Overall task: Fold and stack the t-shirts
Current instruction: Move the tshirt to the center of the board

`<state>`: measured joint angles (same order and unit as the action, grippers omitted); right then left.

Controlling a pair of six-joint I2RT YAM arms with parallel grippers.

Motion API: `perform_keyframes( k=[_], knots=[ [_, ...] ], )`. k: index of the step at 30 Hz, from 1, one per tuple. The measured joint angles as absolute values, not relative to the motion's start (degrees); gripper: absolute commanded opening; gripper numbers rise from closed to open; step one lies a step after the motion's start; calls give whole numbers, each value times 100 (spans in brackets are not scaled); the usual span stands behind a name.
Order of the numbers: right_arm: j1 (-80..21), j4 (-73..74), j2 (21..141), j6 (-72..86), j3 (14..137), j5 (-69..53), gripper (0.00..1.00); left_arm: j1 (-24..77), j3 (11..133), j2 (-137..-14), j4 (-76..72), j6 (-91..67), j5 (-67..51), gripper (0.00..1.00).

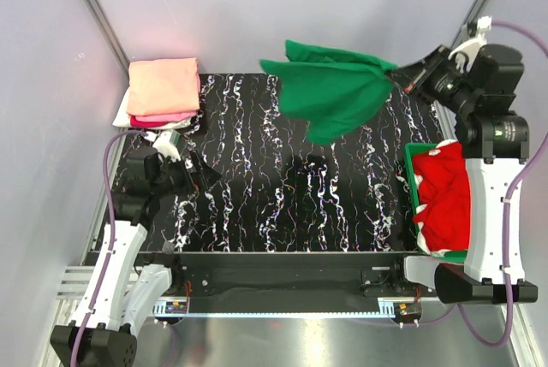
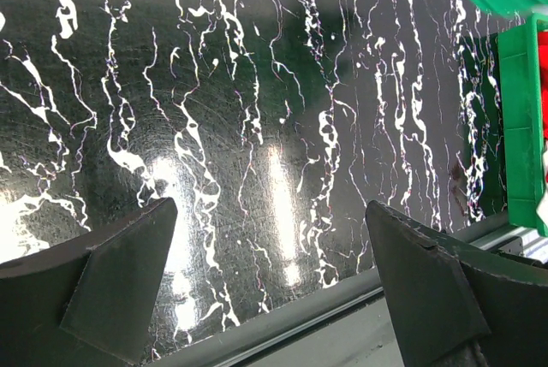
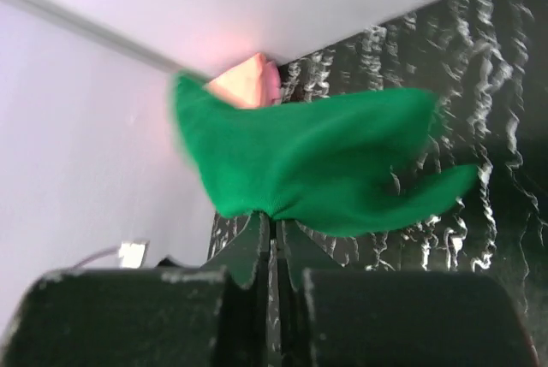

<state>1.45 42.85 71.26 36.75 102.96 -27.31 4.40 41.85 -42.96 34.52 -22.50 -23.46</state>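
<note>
A bright green t-shirt hangs bunched in the air over the back right of the table, with my right gripper shut on its edge. The right wrist view shows the cloth pinched between the closed jaws of that gripper. At the back left lies a stack of folded t-shirts: salmon-peach on top, hot pink under it, white at the bottom. A red t-shirt lies crumpled in the green bin. My left gripper stands open and empty just in front of the stack.
The black marbled tabletop spreads between the arms. The rigid green bin stands at the right edge beside the right arm. Grey walls close in the back and sides. A metal rail runs along the table's near edge.
</note>
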Motion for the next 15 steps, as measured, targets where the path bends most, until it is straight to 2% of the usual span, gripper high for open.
perform_keyframes(
  k=[2,3,4,10,12,15],
  knots=[
    [150,4252,7004,3889,9623,-2394,47,440,4185,-4268,3452,-2252,-2329,99],
    [172,4296,6947,4029,9181,-2152,65,440,4185,-4257,3452,-2252,-2324,99],
    [198,4307,6956,4134,8689,-1931,99,440,4185,-4246,3457,-2252,-2314,99],
    [705,4058,7867,4523,5548,-1179,100,440,4185,-4235,3461,-2252,-2263,99],
    [819,4254,7985,4578,5068,-1061,100,440,4185,-4226,3461,-2255,-2241,99],
    [744,4248,7787,4558,5127,-1070,100,447,4185,-4206,3459,-2305,-2204,99]
  ],
)
